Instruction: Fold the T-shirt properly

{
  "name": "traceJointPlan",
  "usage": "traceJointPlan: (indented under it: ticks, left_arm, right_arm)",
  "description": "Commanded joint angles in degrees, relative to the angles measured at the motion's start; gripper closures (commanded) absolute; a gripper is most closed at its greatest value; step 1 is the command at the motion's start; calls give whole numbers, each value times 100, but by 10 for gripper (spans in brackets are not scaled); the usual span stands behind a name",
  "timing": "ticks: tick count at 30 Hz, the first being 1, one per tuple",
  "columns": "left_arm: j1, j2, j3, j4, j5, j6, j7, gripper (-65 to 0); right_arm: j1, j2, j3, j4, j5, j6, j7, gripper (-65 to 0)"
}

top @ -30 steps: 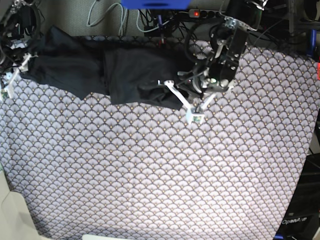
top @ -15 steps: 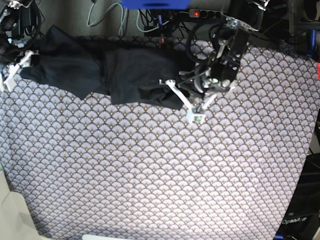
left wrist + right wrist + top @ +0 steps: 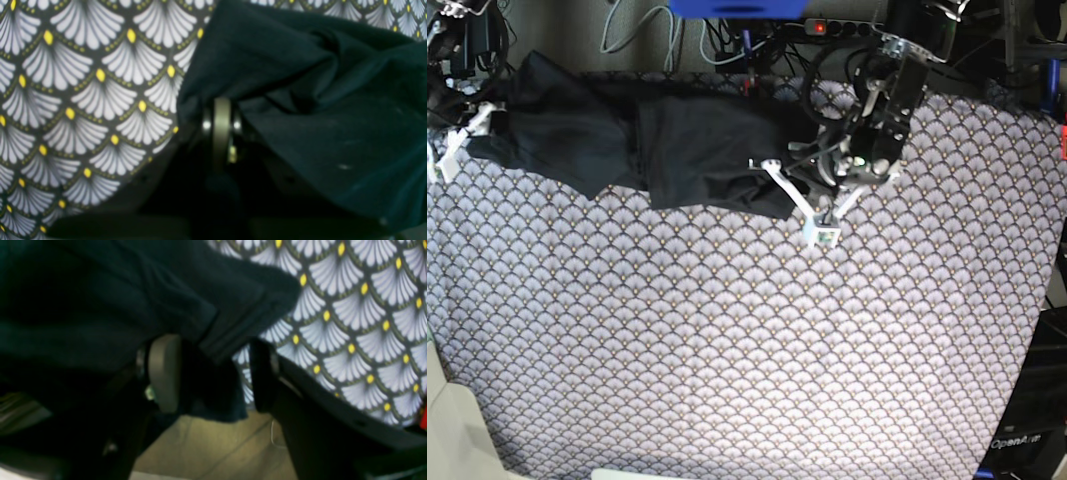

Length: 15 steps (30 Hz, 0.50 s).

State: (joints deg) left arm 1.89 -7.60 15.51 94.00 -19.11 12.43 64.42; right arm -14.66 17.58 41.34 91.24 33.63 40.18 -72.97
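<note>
The black T-shirt (image 3: 687, 150) lies wrinkled and partly folded in a long strip along the far edge of the table. My left gripper (image 3: 799, 197) is at the shirt's right lower corner; in the left wrist view the gripper (image 3: 222, 133) is shut on the dark cloth (image 3: 333, 116). My right gripper (image 3: 469, 140) is at the shirt's left end, by the table's left edge. In the right wrist view the gripper (image 3: 213, 373) is open, and a folded edge of the shirt (image 3: 100, 290) hangs between its fingers (image 3: 163, 370).
The scallop-print tablecloth (image 3: 747, 350) covers the table in front of the shirt. Cables and a power strip (image 3: 827, 27) run behind the far edge. A black box (image 3: 1017, 440) stands at the near right. Wooden floor (image 3: 206, 446) shows past the table's left edge.
My right gripper has moved a little down and toward the shirt's left end. My left arm has stayed in place, still holding the shirt's corner.
</note>
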Motion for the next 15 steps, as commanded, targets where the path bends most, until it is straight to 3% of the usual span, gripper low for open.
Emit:
traceJointPlan:
  ticks: [1, 7, 15]
  left_arm:
    - [-79, -1, -8, 82, 34, 19, -12, 0]
    - [-70, -1, -17, 99, 17, 28, 6, 0]
    - [-62, 17, -17, 126, 17, 37, 24, 0]
  right_arm:
    - [-33, 101, 2, -91, 53, -18, 40, -341]
    - [-60, 136, -209, -584, 53, -18, 427, -341]
    - [-69, -49, -323, -566, 61, -18, 391, -306]
